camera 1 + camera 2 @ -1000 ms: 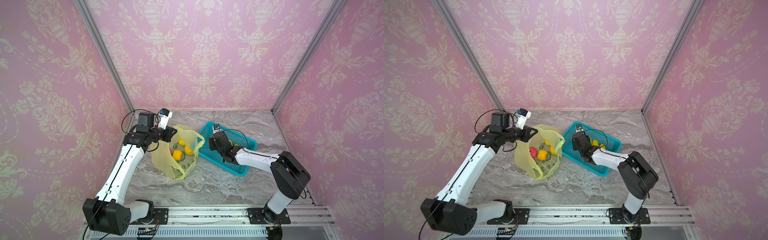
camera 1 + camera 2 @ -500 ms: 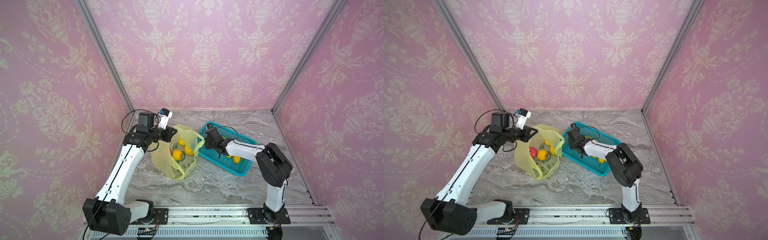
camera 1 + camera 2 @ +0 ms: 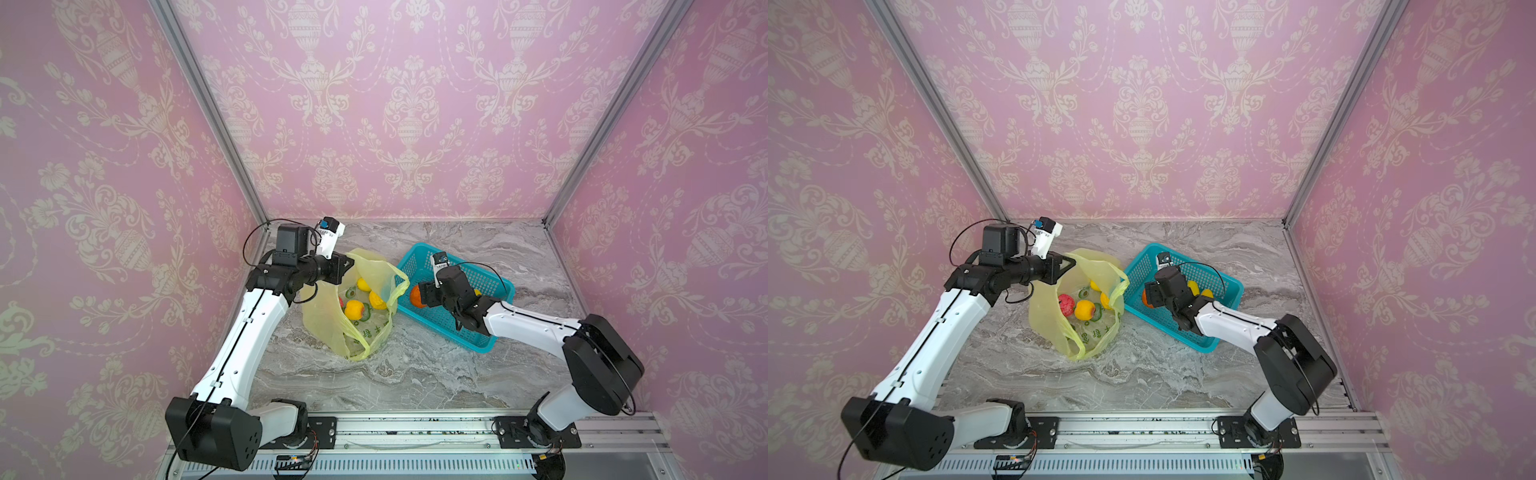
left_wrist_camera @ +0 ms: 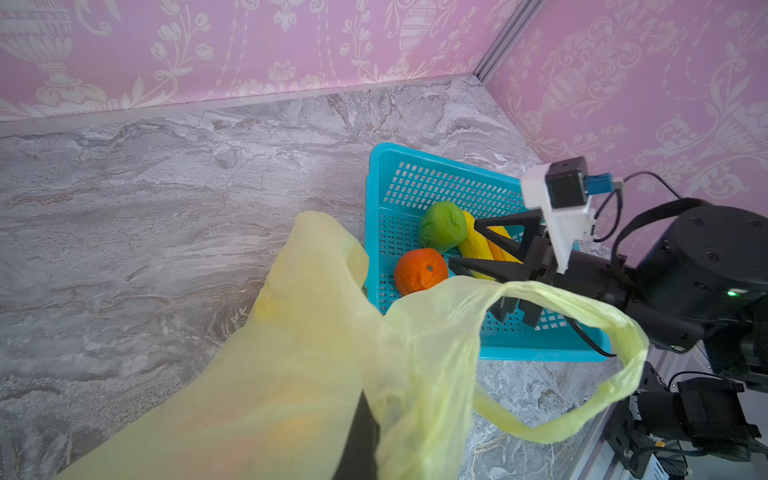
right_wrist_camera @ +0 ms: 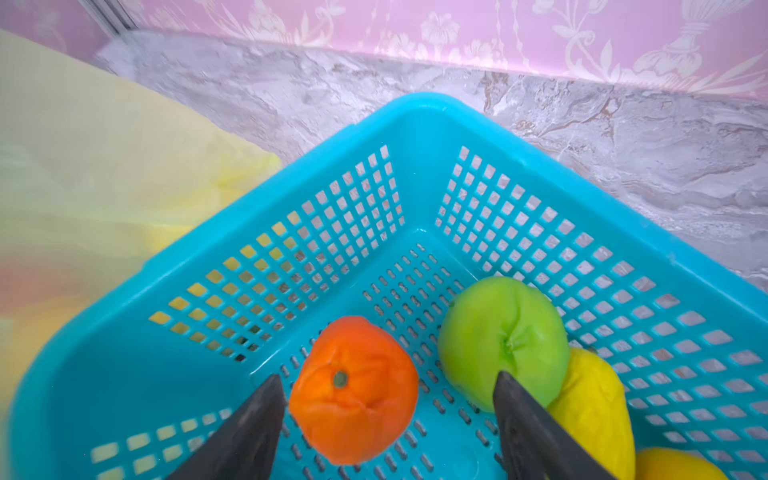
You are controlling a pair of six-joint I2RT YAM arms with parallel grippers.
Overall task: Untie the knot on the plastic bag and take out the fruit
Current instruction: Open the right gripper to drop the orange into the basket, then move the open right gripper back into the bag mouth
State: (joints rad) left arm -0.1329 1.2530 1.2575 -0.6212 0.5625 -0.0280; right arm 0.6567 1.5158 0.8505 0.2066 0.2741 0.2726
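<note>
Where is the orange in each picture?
In a top view: orange in the turquoise basket, at its edge nearest the plastic bag.
In a top view: orange, same spot, partly hidden.
Left wrist: orange central, beside the green fruit.
Right wrist: orange bottom centre.
Shared landmark: the basket.

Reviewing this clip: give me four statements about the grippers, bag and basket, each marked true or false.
1. The right gripper is shut on the orange. False: its jaws stand open either side of it, inside the basket.
2. The left gripper is shut on the plastic bag. True.
3. The green fruit lies in the basket. True.
4. The plastic bag is empty. False: fruit lies inside.
</note>
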